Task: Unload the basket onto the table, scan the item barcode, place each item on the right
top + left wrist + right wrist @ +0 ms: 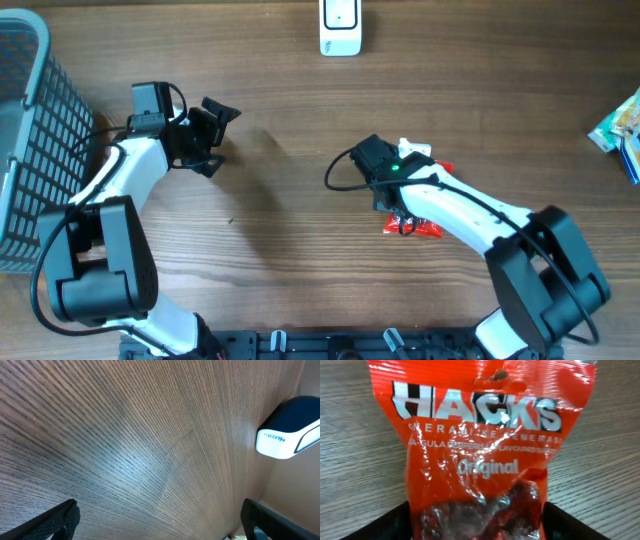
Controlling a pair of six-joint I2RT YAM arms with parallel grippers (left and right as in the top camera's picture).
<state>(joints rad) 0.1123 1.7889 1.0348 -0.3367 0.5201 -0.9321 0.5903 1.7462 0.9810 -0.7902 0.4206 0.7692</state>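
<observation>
The left gripper [212, 138] hovers, jaws spread wide; the right gripper [480, 527] points down, jaws apart, grip unclear.

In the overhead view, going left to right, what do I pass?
basket, left pincer, scanner, red bag, blue packets at the right edge.

Red HACKS candy bag [480, 450] lies on wood table [350, 460], lower end between my fingers [385, 527].

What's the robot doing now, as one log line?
left hand: open, empty | right hand: around bag, grip unclear | bag: label side up | scanner: away from bag
</observation>
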